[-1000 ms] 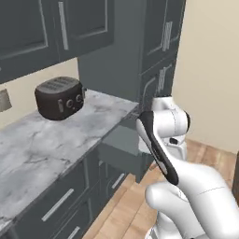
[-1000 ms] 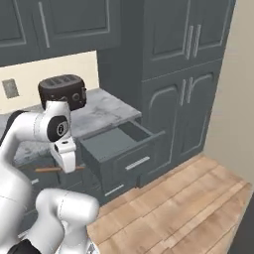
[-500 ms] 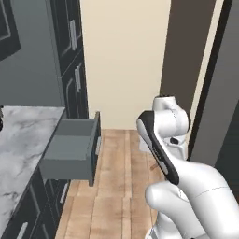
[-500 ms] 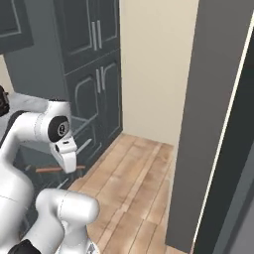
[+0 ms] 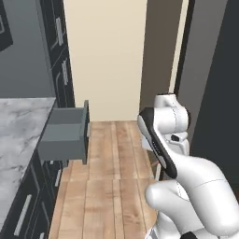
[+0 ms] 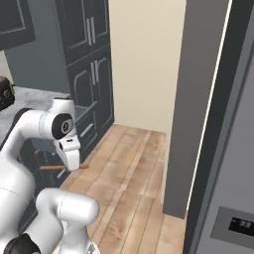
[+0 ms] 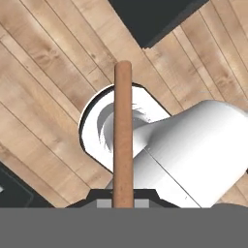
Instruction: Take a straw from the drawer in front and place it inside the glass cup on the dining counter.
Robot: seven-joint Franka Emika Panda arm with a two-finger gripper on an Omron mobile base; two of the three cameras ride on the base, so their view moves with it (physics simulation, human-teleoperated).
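Your drawer (image 5: 65, 134) stands pulled out from the cabinet run, well off to the left of the hand in the left base view, its flat front facing the wooden floor (image 5: 112, 177); its inside cannot be read from here. The marble worktop (image 5: 18, 140) lies above and beyond it on that side.

Your gripper (image 7: 123, 202) is clamped narrowly on the straw (image 7: 123, 135). In the hand view the brownish-orange stick rises straight from between the finger tips and runs away from the hand toward the top of that view, with floor planks lying beyond it. In the right base view the straw (image 6: 55, 167) shows lying roughly level, sticking out to both sides of the wrist, held clear of the floor below it.

To the right of the hand in the right base view you have a cream wall (image 6: 144, 59), then a tall dark grey panel (image 6: 196, 99) rising from the floor, well apart from the hand.
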